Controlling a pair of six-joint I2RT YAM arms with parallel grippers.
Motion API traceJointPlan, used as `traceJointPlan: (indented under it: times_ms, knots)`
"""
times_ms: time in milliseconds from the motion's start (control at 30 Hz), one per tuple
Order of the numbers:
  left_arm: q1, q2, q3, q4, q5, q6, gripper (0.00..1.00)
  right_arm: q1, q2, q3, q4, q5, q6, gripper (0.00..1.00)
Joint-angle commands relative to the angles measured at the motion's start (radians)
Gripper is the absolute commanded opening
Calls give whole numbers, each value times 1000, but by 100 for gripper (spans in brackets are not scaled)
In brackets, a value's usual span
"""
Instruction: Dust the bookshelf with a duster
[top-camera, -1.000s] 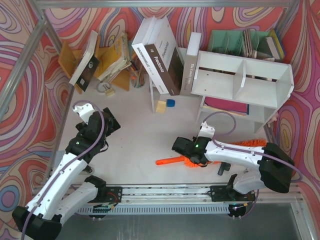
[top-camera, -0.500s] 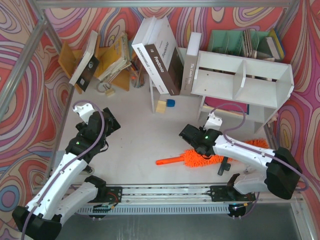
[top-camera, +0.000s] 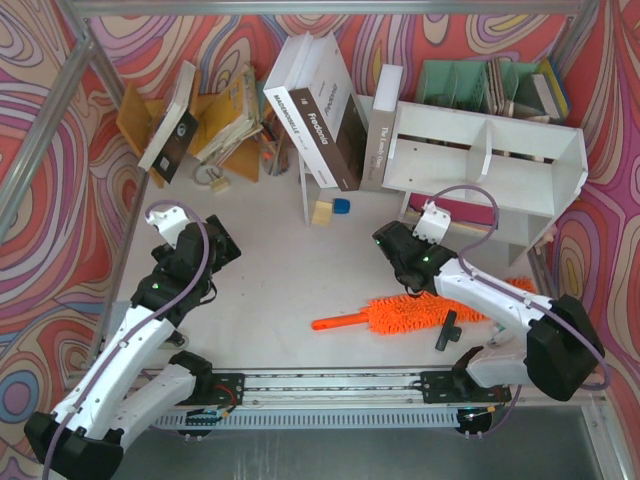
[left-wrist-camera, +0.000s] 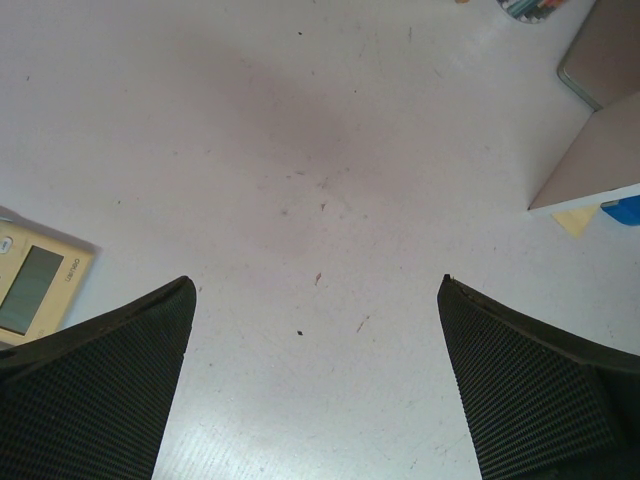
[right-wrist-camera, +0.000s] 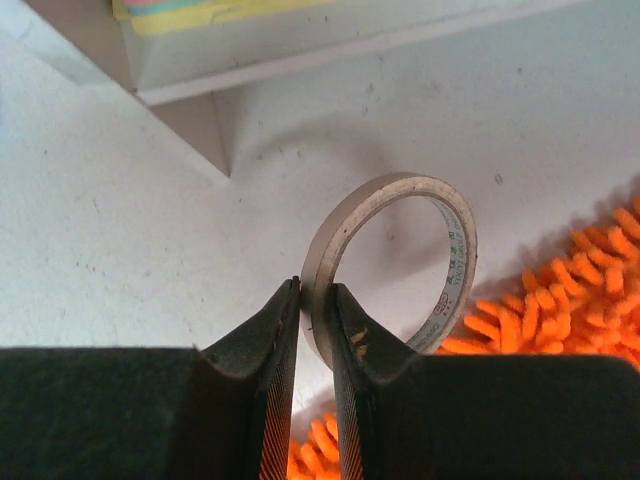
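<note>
my right pincer (right-wrist-camera: 315, 295) clamped on a tape ring (right-wrist-camera: 455, 265), seemingly just off the bench (top-camera: 280, 290), duster (top-camera: 405, 312) lying flat in front of the bookshelf (top-camera: 520, 150), my left pincer (left-wrist-camera: 315, 285) wide open above the bench

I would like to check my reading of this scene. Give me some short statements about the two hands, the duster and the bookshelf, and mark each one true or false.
1. The right hand is shut on a roll of tape. True.
2. The left hand holds the duster. False: the duster lies on the table, and neither hand grips it.
3. The left hand is open, with nothing between its fingers. True.
4. The fluffy head of the duster is inside a compartment of the bookshelf. False: the whole duster lies outside the bookshelf, on the table, nearer to the arms.
</note>
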Motion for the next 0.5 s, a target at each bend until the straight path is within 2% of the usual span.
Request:
traceJointPlan:
  times_ms: [0,300,467]
  knots:
    - [-2,-12,-12,-6,-12,13,98,-43,43,5,124,31,-94,26]
    - [-3,-43,-25,-3,-19,15,98,-113,103,-19,258,-15,-171,28]
    - [-2,-45,-26,4,-19,18,98,-142,131,-19,266,-20,-175,29]
